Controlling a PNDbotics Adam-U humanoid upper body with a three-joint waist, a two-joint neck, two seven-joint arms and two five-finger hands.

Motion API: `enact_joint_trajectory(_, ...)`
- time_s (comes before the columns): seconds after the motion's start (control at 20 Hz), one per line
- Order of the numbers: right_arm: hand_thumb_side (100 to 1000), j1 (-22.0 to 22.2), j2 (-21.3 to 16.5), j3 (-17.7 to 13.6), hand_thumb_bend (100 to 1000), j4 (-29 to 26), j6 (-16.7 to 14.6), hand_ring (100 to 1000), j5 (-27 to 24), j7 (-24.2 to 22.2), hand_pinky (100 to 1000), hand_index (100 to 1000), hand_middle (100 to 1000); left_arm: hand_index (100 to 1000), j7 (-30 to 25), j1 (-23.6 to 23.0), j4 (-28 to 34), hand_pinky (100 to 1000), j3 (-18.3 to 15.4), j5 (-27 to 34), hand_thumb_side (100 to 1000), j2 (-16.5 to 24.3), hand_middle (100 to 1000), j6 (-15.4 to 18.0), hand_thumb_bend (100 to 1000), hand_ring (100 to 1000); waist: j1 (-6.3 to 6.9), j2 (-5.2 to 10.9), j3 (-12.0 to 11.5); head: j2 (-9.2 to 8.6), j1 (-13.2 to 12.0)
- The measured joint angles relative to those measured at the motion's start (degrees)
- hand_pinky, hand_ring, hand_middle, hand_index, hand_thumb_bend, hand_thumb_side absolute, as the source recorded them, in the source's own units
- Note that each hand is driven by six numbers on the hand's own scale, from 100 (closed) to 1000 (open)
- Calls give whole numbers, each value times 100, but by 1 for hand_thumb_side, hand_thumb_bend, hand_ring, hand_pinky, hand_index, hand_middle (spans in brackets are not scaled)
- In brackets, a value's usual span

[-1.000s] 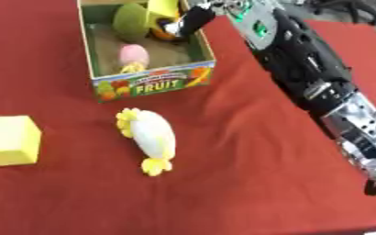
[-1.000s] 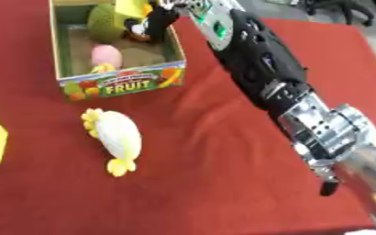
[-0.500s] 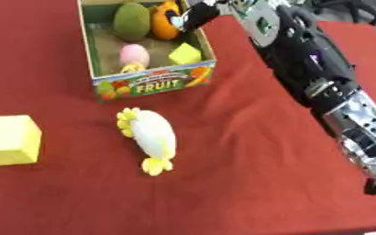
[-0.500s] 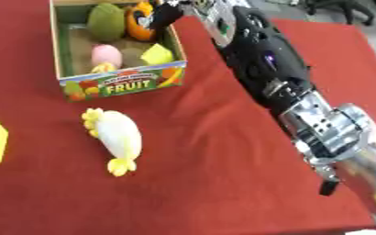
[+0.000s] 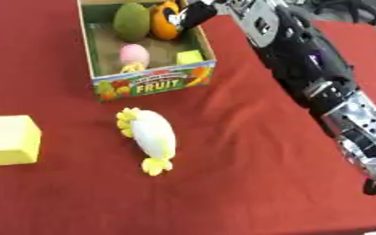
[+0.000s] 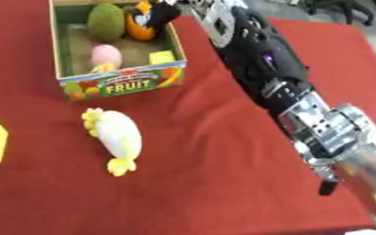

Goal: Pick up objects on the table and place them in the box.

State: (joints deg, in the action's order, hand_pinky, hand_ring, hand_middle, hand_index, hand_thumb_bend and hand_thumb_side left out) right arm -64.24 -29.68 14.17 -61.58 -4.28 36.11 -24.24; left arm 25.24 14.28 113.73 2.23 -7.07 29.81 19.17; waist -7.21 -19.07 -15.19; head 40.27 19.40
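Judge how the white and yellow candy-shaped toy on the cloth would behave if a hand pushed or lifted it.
The candy-shaped toy looks plush, so it would probably give under fingers rather than stay stiff. Its rounded oval body lies on its side on the red cloth, so a sideways push might roll it. The frilly yellow ends look floppy and could droop when lifted.
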Motion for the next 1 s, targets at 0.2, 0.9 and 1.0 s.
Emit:
enact_joint_trajectory(0.2, 100, 265, -346, -191, 100, -1034, 207, 926, -701, 499, 933, 958, 682, 882, 13, 7, 0, 792, -2, -3, 752, 83, 787, 13, 100, 830, 0, 0, 39, 2, -84)
enact_joint_trajectory(0.9, 198, 2888, -2045, -1156, 100, -5055, 622, 887, -3034, 2142, 899, 879, 645, 902, -20, 67, 0, 805, 16, -218, 733, 473, 803, 59, 100, 845, 2, 0, 156, -58, -425)
enact_joint_trajectory(1.0, 196, 3157, -2068, -1323, 100, -5152, 474, 885, -3145, 2409, 898, 874, 641, 931, -114, 54, 0, 826, 39, -352, 714, 623, 830, -36, 111, 871, 3, 0, 185, -59, -454)
